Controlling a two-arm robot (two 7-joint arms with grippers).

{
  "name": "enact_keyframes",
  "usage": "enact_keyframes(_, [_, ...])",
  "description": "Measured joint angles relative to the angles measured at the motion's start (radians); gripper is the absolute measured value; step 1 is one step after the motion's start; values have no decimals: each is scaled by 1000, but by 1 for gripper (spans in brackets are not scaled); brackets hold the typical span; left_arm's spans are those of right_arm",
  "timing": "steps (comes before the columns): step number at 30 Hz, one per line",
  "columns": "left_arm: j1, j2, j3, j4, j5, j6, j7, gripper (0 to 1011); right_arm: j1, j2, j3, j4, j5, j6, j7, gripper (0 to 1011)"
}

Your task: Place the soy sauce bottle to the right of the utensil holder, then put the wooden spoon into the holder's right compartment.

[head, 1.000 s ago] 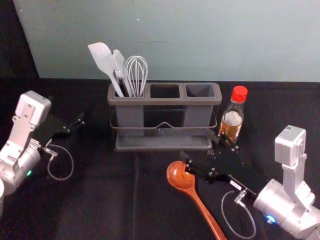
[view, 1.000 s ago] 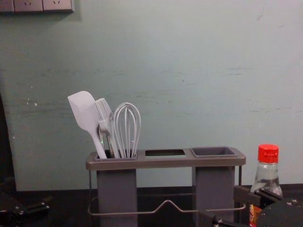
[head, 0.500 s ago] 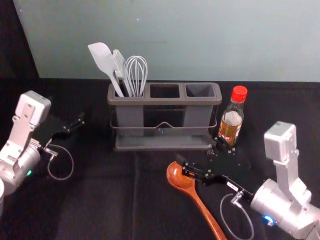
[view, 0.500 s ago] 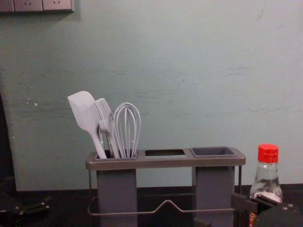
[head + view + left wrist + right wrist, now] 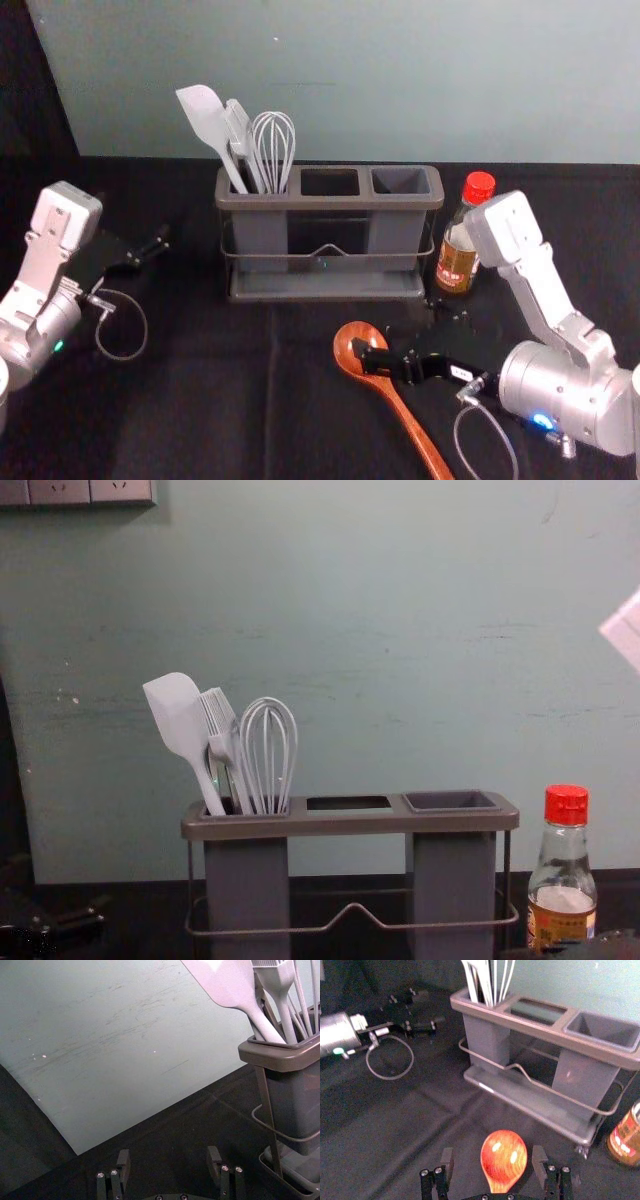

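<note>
judging by the layout, step 1 of 2 is done: the soy sauce bottle [image 5: 457, 262] stands upright just beside the utensil holder [image 5: 330, 203], on its right, with no fingers on it. step 2 remains; the wooden spoon [image 5: 405, 413] lies on the dark cloth [image 5: 200, 400] in front of the holder, bowl end towards it, handle running back towards the robot. the right compartment [image 5: 400, 182] has no spoon in it. right gripper [image 5: 493, 1154]: low over the cloth at the spoon's bowl end, 2 fingers spread to either side of the bowl, nothing pinched; contact with the wood cannot be told. left gripper [image 5: 169, 1154]: spread, holding nothing, idle off the holder's left side. estimate: about 1/2 of the task complete, pick-up of the spoon probably next. other items: a spatula [image 5: 207, 120], a brush [image 5: 240, 130] and a whisk [image 5: 273, 150] share the left compartment, well out of the spoon's likely path. possible obstacles: the bottle is near both the target compartment and the right arm [image 5: 550, 385], so a wide swing could knock it; the holder's raised rim calls for a high lift. the spoon probably needs turning upright, handle down, before lowering; a loose grip on the rounded bowl may let it rotate.
</note>
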Motion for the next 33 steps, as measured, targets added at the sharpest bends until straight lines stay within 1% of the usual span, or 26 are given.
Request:
enact_keyframes(1, [0,0,0,0,0,0,0,1005,5,-1,0,-7,1,28,-4,1004])
enact_keyframes(2, [0,0,0,0,0,0,0,1005,16,-4,0,-16,3,80,-6,1004])
enact_keyframes(7, [0,0,0,0,0,0,0,1005,46,-11,-10,-26,-1,188,-14,1004])
enact_keyframes(8, [0,0,0,0,0,0,0,1005,68,-13,-23,-27,-12,243,-18,1004])
enact_keyframes(13, [0,0,0,0,0,0,0,1005,108,-19,-50,-15,-34,322,-20,1004])
enact_keyframes(16, [0,0,0,0,0,0,0,1005,127,-24,-62,-1,-43,350,-19,1004])
enact_keyframes(19, [0,0,0,0,0,0,0,1005,157,-32,-82,29,-54,380,-8,1004])
enact_keyframes(25, [0,0,0,0,0,0,0,1005,191,-51,-103,86,-65,397,15,1004])
enact_keyframes(30, [0,0,0,0,0,0,0,1005,206,-64,-115,112,-76,399,21,1004])
enact_keyframes(33, [0,0,0,0,0,0,0,1005,216,-77,-128,130,-93,404,20,1004])
